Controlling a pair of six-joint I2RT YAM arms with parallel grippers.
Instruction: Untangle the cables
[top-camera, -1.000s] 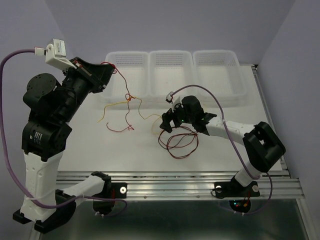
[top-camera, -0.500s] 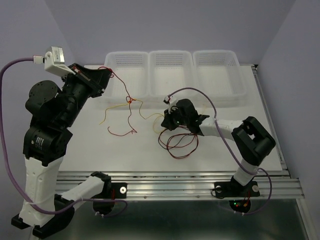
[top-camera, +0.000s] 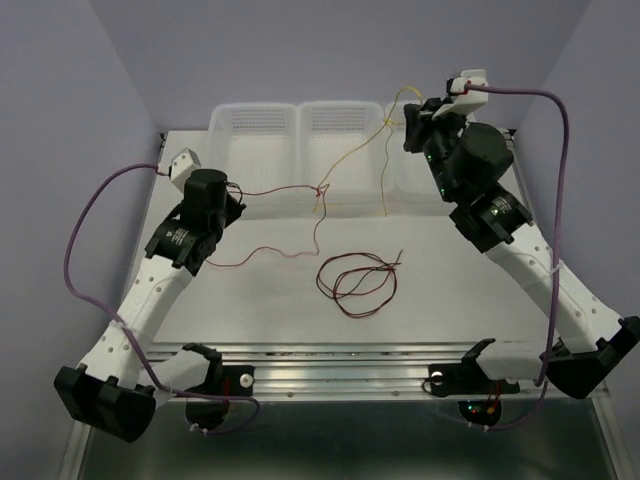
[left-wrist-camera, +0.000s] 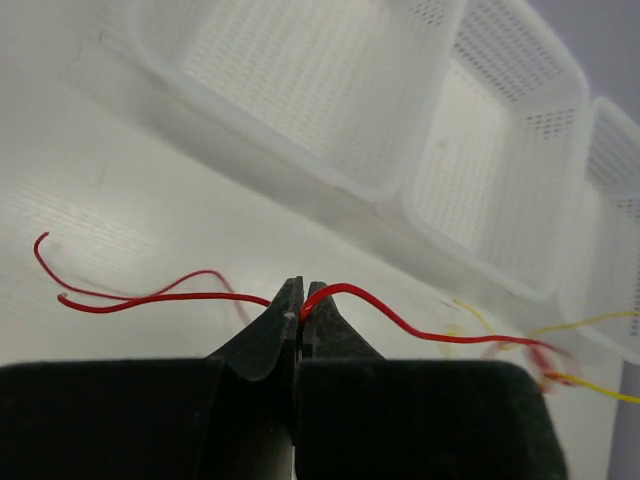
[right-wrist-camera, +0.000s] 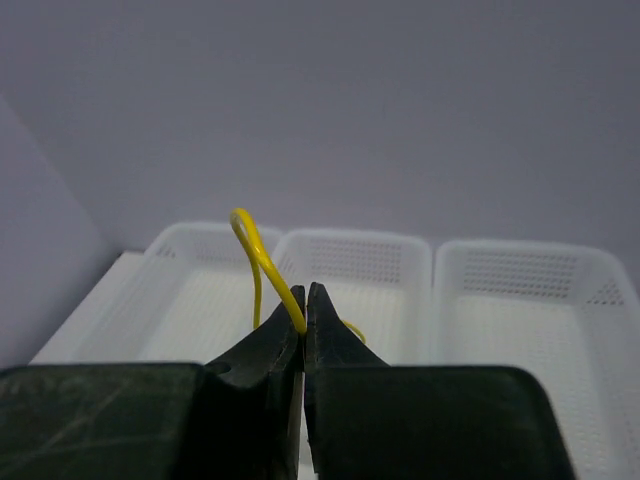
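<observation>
Above table (top-camera: 260, 300): left gripper (left-wrist-camera: 302, 295) pinches red cable (left-wrist-camera: 400, 320), right gripper (right-wrist-camera: 304, 300) pinches yellow cable (right-wrist-camera: 256, 250); wires likely light, springy, slip-prone; best hold near tangle (top-camera: 320, 190).

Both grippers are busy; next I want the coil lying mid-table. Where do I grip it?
Probably the tail sticking out at the far right of the coil, pinched from straight above: the coil lies flat, and the tail is clear of the loops.
</observation>
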